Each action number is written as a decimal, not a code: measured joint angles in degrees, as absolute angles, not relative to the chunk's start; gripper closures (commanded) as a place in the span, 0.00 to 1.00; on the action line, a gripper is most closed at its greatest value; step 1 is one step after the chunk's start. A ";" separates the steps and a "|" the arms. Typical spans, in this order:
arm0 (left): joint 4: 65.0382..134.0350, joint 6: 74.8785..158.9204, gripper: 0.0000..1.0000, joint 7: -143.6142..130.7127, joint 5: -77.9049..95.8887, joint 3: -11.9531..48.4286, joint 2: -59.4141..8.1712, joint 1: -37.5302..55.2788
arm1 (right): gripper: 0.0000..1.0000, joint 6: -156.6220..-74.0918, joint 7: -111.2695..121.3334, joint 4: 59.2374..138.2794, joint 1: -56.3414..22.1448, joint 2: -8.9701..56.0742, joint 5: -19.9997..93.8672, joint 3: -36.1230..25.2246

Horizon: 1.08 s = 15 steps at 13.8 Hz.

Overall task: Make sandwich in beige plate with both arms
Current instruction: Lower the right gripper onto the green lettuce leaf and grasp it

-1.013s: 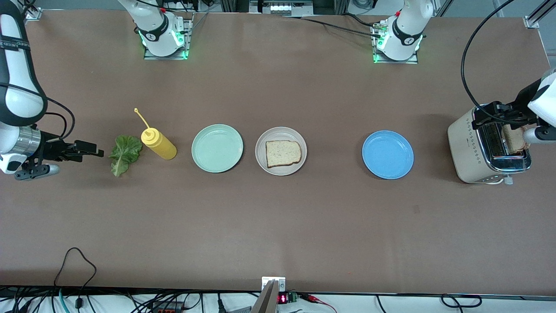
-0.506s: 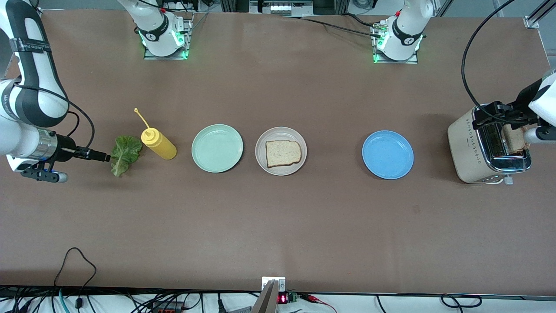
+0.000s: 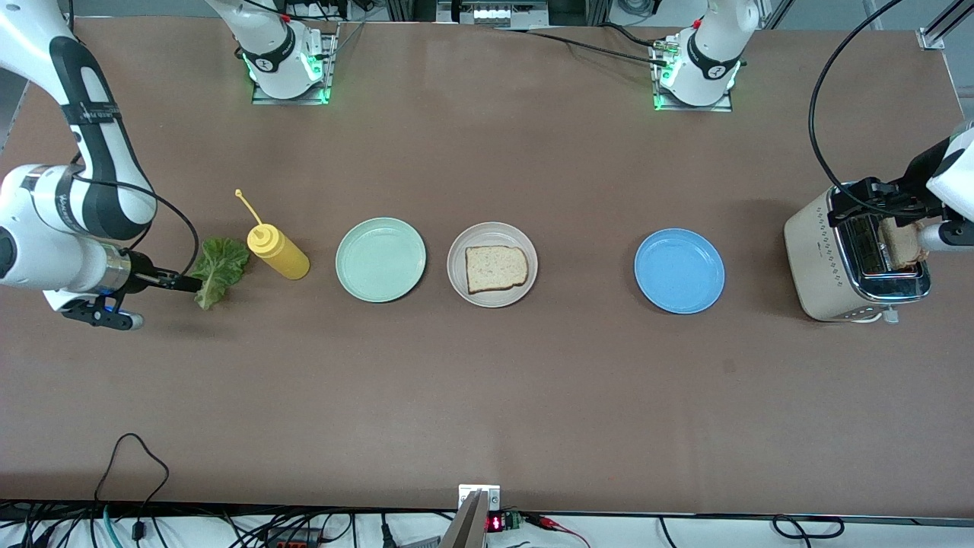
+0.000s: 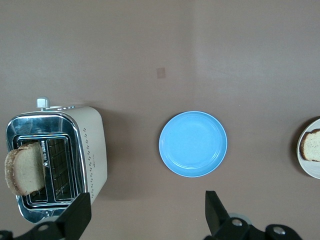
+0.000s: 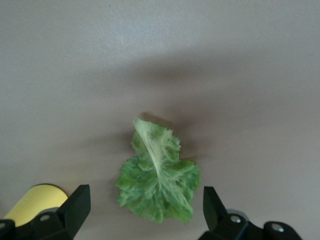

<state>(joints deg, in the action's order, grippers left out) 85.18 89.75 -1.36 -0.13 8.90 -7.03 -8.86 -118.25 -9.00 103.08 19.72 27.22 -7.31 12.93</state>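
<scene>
Beige plate (image 3: 491, 230) holding one bread slice (image 3: 495, 269), lettuce leaf (image 3: 218, 269) apart

Robot lab, bolted arm bases (image 3: 288, 72), cables (image 3: 129, 487)

The right end effector (image 3: 190, 285) has swung over the lettuce leaf (image 3: 218, 270).

The front camera looks down from high on the whole brown desk (image 3: 487, 396). Both wrist cameras look straight down, closer: the left shares the round blue plate (image 4: 193, 144) (image 3: 679, 271), the right the ruffled green lettuce leaf (image 5: 157, 176) (image 3: 219, 270).
</scene>
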 measured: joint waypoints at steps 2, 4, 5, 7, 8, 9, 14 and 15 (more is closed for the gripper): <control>85.18 89.75 0.00 -1.36 -0.13 8.91 -7.03 -8.86 | 0.00 -118.31 -9.00 103.08 19.74 27.78 -7.76 12.85; 85.18 89.75 0.00 -1.36 -0.13 8.91 -7.03 -8.86 | 0.00 -118.98 -9.01 103.09 19.75 27.94 -7.84 12.82; 85.18 89.75 0.00 -1.36 -0.13 8.91 -7.03 -8.86 | 0.00 -119.55 -9.01 103.09 19.78 28.02 -7.84 12.79; 85.18 89.75 0.00 -1.36 -0.13 8.91 -7.03 -8.86 | 0.00 -120.93 -9.00 103.19 19.81 28.41 -7.87 12.76; 85.18 89.75 0.00 -1.36 -0.13 8.91 -7.03 -8.85 | 0.00 -121.29 -8.99 103.25 19.80 28.84 -7.88 12.76; 85.18 89.75 0.00 -1.36 -0.13 8.91 -7.03 -8.85 | 0.00 -121.72 -8.98 103.37 19.80 29.43 -7.92 12.76; 85.18 89.75 0.00 -1.36 -0.13 8.91 -7.03 -8.85 | 0.01 -124.38 -8.95 103.60 19.83 32.96 -9.50 12.73; 85.18 89.75 0.00 -1.36 -0.13 8.91 -7.03 -8.85 | 0.01 -124.85 -8.95 103.61 19.90 33.34 -9.77 12.71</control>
<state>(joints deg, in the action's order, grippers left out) 85.18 89.75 -1.36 -0.13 8.91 -7.03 -8.85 -124.85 -8.95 103.61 19.90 33.34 -9.77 12.71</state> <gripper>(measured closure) 0.000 0.000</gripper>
